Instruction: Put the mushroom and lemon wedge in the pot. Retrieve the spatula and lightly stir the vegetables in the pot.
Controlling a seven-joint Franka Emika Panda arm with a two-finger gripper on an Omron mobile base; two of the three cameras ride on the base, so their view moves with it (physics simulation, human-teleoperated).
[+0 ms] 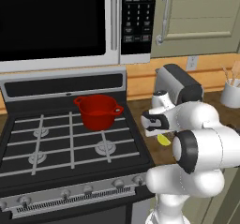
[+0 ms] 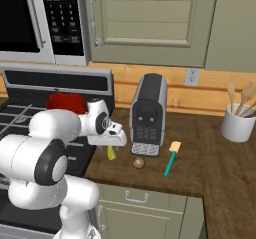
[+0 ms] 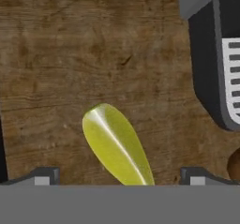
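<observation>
The end effector [image 3: 120, 177] is hanging over the brown wooden worktop [image 3: 70, 54] with its jaws standing fully apart and holding nothing. The small pale yellow lemon wedge [image 3: 117, 145] is lying flat on the worktop between the two dark fingertips [image 3: 44, 175], not touching either of them. The tiny tan-brown rounded mushroom [image 2: 138, 163] is sitting on the worktop just in front of the black and grey coffee machine [image 2: 148, 114]. The slim spatula with the teal-green handle and square tan-orange head [image 2: 171, 158] is lying near the mushroom, on its right in the right base view. The small glossy red pot with two short handles [image 1: 98, 110] is standing on the black stove [image 1: 70, 143], well apart from the lemon wedge
</observation>
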